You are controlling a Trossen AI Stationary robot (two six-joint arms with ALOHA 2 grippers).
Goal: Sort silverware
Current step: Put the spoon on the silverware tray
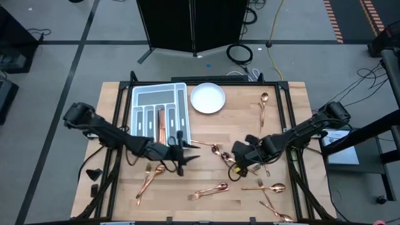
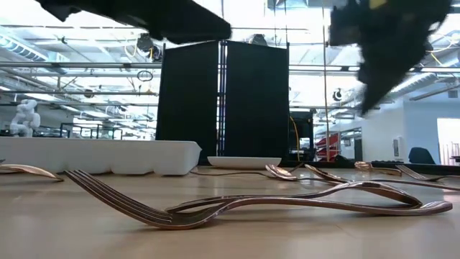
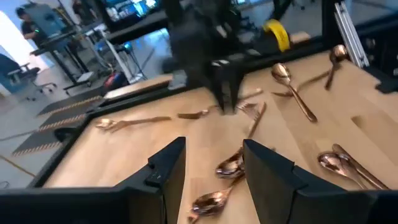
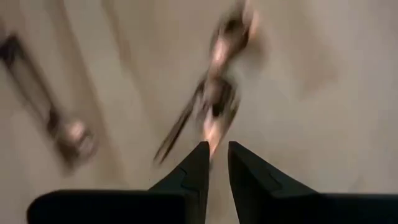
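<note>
Left to right: our left gripper (image 1: 180,156) hangs just off the near right corner of the tray (image 1: 139,95), which already has a piece or two in a middle slot. Its fingers (image 3: 166,167) stand fairly wide with nothing between them. A spoon-and-fork pair (image 1: 150,177) lies just nearer the table's front edge than that gripper, long axes running diagonally away from it toward the front left corner.

Mid-table, a spoon (image 1: 209,190) lies roughly across the table. Right of it our right gripper (image 1: 238,165) hovers low over the small cluster (image 1: 220,154) near the centre; the right arm is the nearer one there. Its fingers (image 4: 198,167) are narrow, a slim gap only, and we see nothing gripped. A blurred piece (image 4: 214,99) lies just beyond the tips, long axis roughly in line with them.

More pieces sit front right (image 1: 267,187), and one spoon (image 1: 264,102) lies far right beside the plate (image 1: 207,98).
</note>
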